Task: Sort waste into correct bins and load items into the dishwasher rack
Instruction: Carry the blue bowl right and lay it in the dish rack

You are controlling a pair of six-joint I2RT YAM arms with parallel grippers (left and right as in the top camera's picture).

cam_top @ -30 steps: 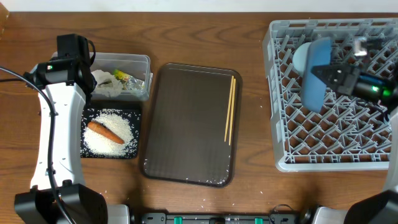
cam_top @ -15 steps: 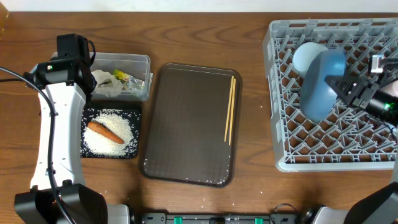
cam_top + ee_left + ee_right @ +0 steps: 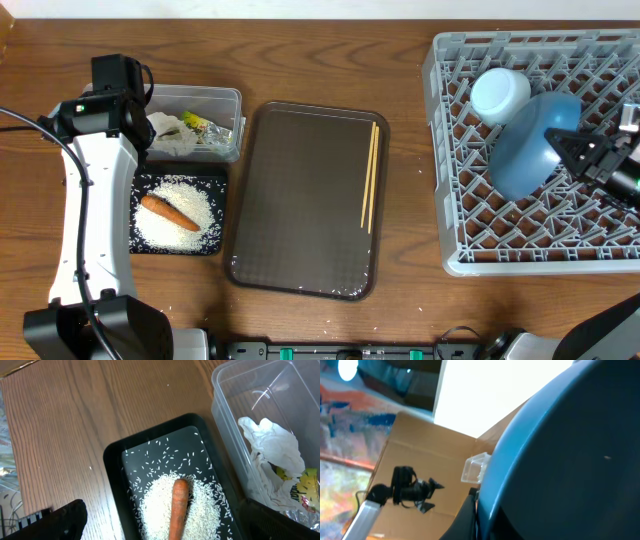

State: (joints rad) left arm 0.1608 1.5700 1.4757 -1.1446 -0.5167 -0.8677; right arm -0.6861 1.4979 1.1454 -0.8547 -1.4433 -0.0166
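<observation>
The large blue plate (image 3: 525,155) is held tilted above the grey dishwasher rack (image 3: 470,230). My right gripper (image 3: 573,150) is shut on its right rim. The plate (image 3: 570,460) fills the right half of the right wrist view, its rim pressed against one dark finger (image 3: 467,517). A small pale bowl (image 3: 500,93) sits in the rack just beyond the plate. My left gripper (image 3: 165,527) hangs open above the black tray (image 3: 112,460), where a carrot (image 3: 177,507) lies on rice (image 3: 155,505). The clear tub (image 3: 228,100) holds crumpled paper wrappers (image 3: 270,445) and a yellow-green packet (image 3: 302,490). Two chopsticks (image 3: 370,175) lie on the brown tray.
The dark brown serving tray (image 3: 300,200) lies in the middle, between the bins and the rack. My left arm (image 3: 90,200) stands along the table's left side. A few rice grains dot the wood near the front edge.
My right gripper has carried the blue plate right and toward the near side of the rack, uncovering the pale bowl. The left arm has not moved.
</observation>
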